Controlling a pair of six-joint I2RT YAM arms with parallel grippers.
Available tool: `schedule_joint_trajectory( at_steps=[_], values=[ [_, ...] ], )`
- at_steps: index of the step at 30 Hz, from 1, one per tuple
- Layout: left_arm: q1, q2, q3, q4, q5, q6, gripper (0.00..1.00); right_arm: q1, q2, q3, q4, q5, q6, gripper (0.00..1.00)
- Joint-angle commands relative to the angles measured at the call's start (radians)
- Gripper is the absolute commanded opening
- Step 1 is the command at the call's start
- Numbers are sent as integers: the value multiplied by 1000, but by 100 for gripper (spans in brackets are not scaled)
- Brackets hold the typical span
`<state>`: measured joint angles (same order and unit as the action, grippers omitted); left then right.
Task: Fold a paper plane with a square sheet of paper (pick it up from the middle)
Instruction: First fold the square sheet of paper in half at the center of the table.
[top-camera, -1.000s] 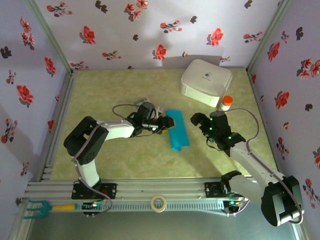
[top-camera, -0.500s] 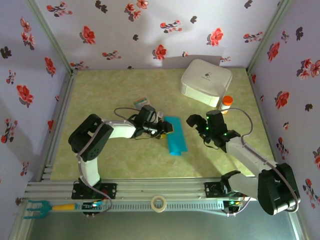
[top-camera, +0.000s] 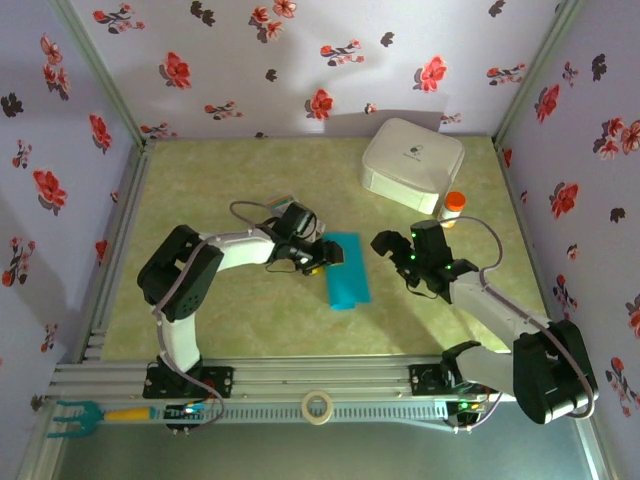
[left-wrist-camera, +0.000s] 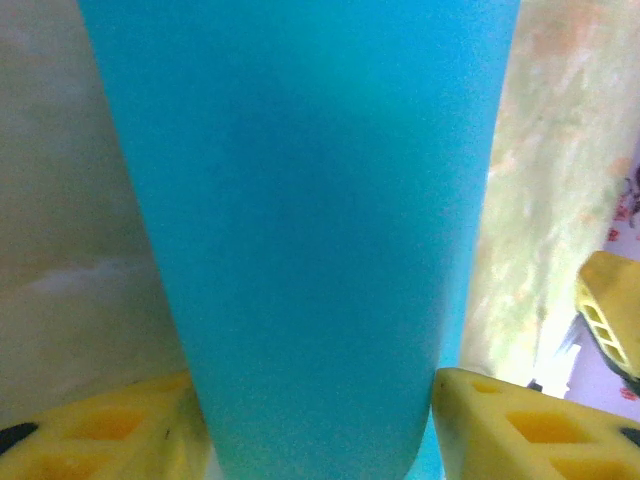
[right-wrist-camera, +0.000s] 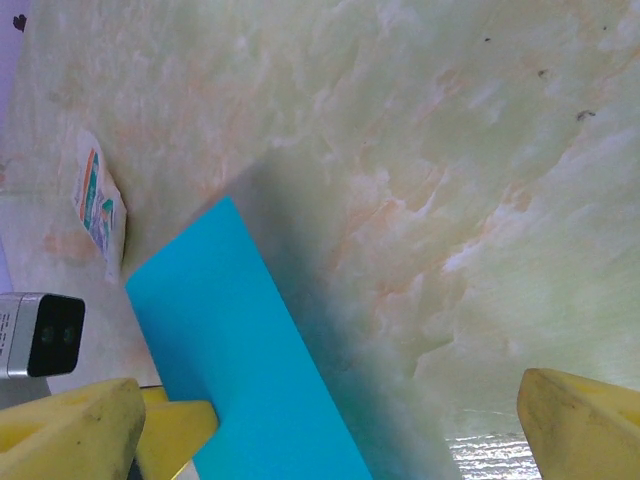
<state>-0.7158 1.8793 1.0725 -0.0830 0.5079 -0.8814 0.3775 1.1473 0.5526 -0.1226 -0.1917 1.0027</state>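
Note:
The square sheet of paper (top-camera: 348, 270) is bright turquoise, folded to a narrow strip, at mid-table. My left gripper (top-camera: 328, 253) is at its left edge. In the left wrist view the paper (left-wrist-camera: 310, 220) bows between the two yellow fingers (left-wrist-camera: 520, 425), and its edges meet both, but my left gripper (left-wrist-camera: 315, 400) is opening, not shut on it. In the right wrist view the paper (right-wrist-camera: 235, 350) stands tilted and casts a shadow to its right. My right gripper (top-camera: 393, 250) hangs just right of the strip. In its own wrist view my right gripper (right-wrist-camera: 328, 395) is open and holds nothing.
A white rounded box (top-camera: 412, 163) stands at the back right, with an orange-capped bottle (top-camera: 453, 205) beside it. A small printed card (right-wrist-camera: 98, 205) lies left of the paper. A tape roll (top-camera: 318, 405) rests on the front rail.
The left gripper's jaws have widened, and the paper's near end has swung a little left. The right gripper has moved slightly left towards the paper and stays open.

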Motion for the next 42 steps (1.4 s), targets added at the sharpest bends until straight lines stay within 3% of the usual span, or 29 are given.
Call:
schedule_joint_trajectory(
  at_steps=[1,21,33,42],
  values=[
    [-4,-15,31,-143,-73,81,61,-3,10,17,19,-12,-5,97],
    [-9,-57,22,-231,-219,99,48,1,42,23,17,-31,-4,97],
    [-16,6,83,-335,-234,154,49,7,57,28,21,-37,-3,98],
    [-21,31,67,-318,-261,104,49,7,59,33,17,-38,-3,98]
  ],
)
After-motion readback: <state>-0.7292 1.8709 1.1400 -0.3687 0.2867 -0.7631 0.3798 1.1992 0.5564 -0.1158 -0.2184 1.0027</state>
